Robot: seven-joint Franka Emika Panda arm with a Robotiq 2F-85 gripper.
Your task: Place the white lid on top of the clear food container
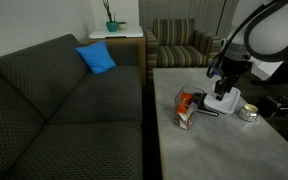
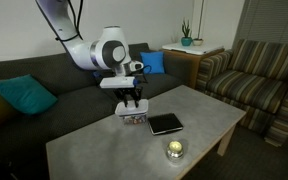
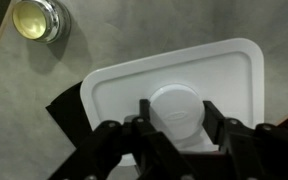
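Note:
The white lid (image 3: 224, 80) is a flat rounded rectangle with a round raised knob in its middle. It is held high over the grey table, under my gripper (image 3: 178, 108), whose fingers press the knob from both sides. In both exterior views the gripper (image 1: 221, 92) (image 2: 132, 103) points straight down onto the lid (image 1: 225, 103) (image 2: 134, 116). The clear food container (image 1: 187, 108), with orange and red contents, stands on the table a short way from the lid, towards the sofa. It is out of the wrist view.
A small round shiny tin (image 3: 36, 20) (image 1: 247, 113) (image 2: 174, 150) stands near the lid. A flat black book-like rectangle (image 2: 165, 123) lies beside the lid, and its corner shows in the wrist view (image 3: 62, 115). A dark sofa (image 1: 64, 100) runs along the table's edge.

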